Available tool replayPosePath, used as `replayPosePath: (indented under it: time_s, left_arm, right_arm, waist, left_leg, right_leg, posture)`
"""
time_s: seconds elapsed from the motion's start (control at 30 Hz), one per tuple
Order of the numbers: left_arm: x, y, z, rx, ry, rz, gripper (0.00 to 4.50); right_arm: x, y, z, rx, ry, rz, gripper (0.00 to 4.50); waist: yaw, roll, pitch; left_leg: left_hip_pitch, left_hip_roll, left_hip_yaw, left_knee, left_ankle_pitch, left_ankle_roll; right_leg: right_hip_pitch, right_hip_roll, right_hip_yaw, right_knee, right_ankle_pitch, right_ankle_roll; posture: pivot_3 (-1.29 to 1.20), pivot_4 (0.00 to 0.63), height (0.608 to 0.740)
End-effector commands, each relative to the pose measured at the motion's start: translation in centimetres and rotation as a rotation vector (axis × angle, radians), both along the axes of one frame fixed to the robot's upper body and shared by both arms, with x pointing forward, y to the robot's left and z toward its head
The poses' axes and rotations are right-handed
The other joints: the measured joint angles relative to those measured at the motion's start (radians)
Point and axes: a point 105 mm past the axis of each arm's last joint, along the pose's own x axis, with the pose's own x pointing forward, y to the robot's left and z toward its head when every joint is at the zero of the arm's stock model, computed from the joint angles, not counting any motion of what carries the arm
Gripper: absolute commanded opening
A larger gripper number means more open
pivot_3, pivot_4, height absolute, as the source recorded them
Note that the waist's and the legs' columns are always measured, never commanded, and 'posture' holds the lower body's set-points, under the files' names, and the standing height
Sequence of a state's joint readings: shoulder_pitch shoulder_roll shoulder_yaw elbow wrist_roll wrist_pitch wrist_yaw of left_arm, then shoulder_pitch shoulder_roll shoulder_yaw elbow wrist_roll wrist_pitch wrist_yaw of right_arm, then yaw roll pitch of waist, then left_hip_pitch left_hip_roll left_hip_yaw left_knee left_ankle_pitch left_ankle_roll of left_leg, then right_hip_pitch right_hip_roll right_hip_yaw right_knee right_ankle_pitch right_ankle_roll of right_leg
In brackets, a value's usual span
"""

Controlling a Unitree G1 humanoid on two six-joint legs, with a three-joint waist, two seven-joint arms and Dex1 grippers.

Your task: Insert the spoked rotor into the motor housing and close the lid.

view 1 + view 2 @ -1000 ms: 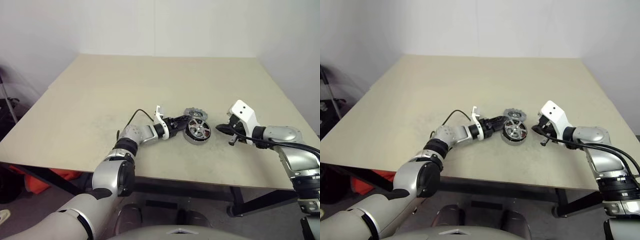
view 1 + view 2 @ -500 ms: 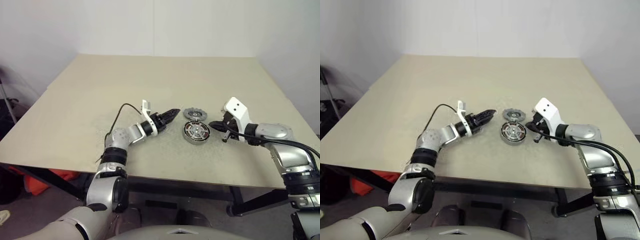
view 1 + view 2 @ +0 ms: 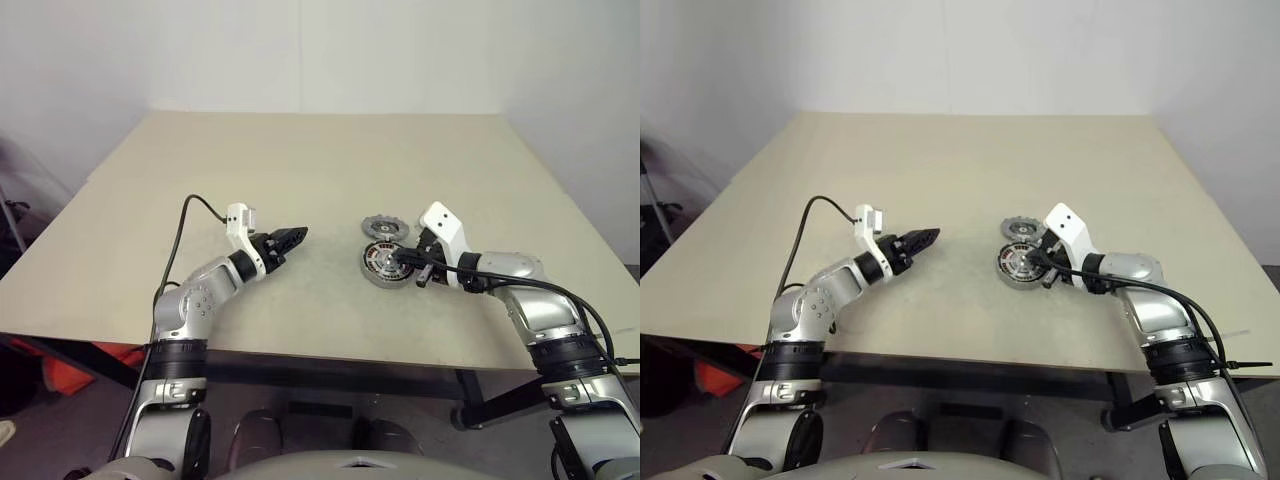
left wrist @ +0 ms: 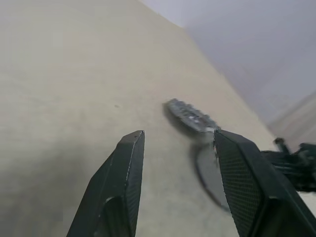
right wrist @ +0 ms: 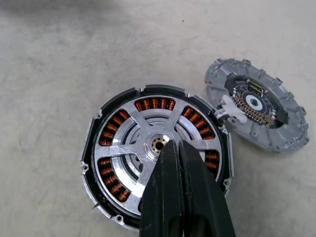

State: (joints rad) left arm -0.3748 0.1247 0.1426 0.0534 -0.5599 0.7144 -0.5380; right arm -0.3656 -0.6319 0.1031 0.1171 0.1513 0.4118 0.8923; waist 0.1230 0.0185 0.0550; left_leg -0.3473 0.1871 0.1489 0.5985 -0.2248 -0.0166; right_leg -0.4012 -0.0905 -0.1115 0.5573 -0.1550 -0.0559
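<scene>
Fingers of the right gripper (image 5: 175, 148), pressed together, hide part of the spoked rotor (image 5: 148, 143), which sits inside the motor housing (image 5: 98, 197) on the table (image 3: 300, 160). The right wrist view shows copper windings and the lid (image 5: 254, 111) lying just beside the housing, details too small from the head. The left gripper (image 3: 292, 238) hovers spread and empty, well apart; its own view shows the lid edge-on and the housing partly hidden behind one finger (image 4: 247, 182).

The rotor (image 5: 157, 144) is bright, brushed silver metal with a brassy hub, seated in the housing (image 5: 98, 163), whose dull grey metal rim rings glossy copper windings. At its 2 o'clock the lid (image 5: 259, 112) is matt cast grey metal. The table (image 5: 59, 59) is matt beige, finely speckled and slightly rough. The right hand (image 5: 178, 158) has smooth black fingers; the left hand's fingers (image 4: 129, 163) show cross-hatched black pads.
</scene>
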Motion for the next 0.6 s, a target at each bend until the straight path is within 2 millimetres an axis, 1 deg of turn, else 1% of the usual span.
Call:
replayPosePath:
  time_s: [0.03, 0.13, 0.27, 0.33, 0.4, 0.53, 0.6]
  left_arm:
    - [-0.4, -0.5, 1.8, 0.069, -0.131, -0.019, 2.36]
    - [-0.9, -1.2, 1.8, 0.101, -0.173, -0.055, 2.36]
    - [-1.8, -2.3, 1.2, 0.111, -0.168, -0.160, 2.36]
    - [-2.0, -2.7, 0.8, 0.139, -0.167, -0.193, 2.36]
    - [-2.1, -3.0, 0.4, 0.167, -0.169, -0.219, 2.36]
    - [-2.6, -3.6, -0.2, 0.206, -0.169, -0.277, 2.36]
    - [-2.7, -3.6, -0.3, 0.214, -0.172, -0.285, 2.36]
  right_arm:
    - [-0.1, 0.2, -0.1, -0.012, 0.010, 0.025, 0.00]
    - [0.3, 0.5, 1.3, -0.018, -0.042, 0.053, 0.00]
    - [0.7, 1.0, 3.0, -0.003, -0.094, 0.082, 0.00]
    - [0.9, 1.3, 3.5, 0.008, -0.106, 0.086, 0.00]
    - [0.8, 1.3, 3.2, 0.004, -0.097, 0.086, 0.00]
    - [0.3, 1.0, 0.6, -0.003, -0.012, 0.064, 0.00]
    - [0.1, 0.7, -0.6, -0.033, 0.013, 0.056, 0.00]
  waist:
    - [0.000, 0.000, 0.000]
    - [-0.001, 0.000, 0.000]
    - [-0.003, 0.000, 0.000]
    - [-0.003, 0.000, 0.000]
    - [-0.003, 0.000, 0.000]
    - [-0.004, 0.000, 0.000]
    - [-0.004, 0.000, 0.000]
  left_leg:
    - [0.001, 0.000, 0.000, 0.000, -0.001, -0.003]
    - [0.001, 0.000, 0.000, 0.000, -0.001, -0.004]
    - [0.001, 0.000, 0.000, 0.000, -0.001, -0.005]
    - [0.001, 0.000, 0.000, 0.000, -0.001, -0.005]
    - [0.001, 0.000, 0.000, 0.000, -0.001, -0.005]
    - [0.001, 0.000, 0.001, 0.000, 0.000, -0.006]
    - [0.001, 0.000, 0.001, 0.000, 0.000, -0.006]
  right_leg:
    - [0.000, 0.000, 0.000, 0.000, 0.000, 0.000]
    - [0.001, 0.000, 0.001, 0.000, 0.000, 0.000]
    - [0.000, 0.000, 0.001, 0.001, 0.000, 0.000]
    - [0.000, 0.000, 0.001, 0.002, 0.000, 0.000]
    - [-0.002, 0.000, 0.002, 0.004, 0.000, 0.000]
    - [-0.003, 0.000, 0.002, 0.005, 0.000, 0.000]
    - [-0.003, 0.000, 0.002, 0.006, 0.000, 0.000]
  posture:
    - [0.00, 0.000, 0.740]
    - [0.00, 0.000, 0.740]
    - [0.00, 0.000, 0.740]
    - [0.00, 0.000, 0.740]
    - [0.00, 0.000, 0.740]
    - [0.00, 0.000, 0.740]
    - [0.00, 0.000, 0.740]
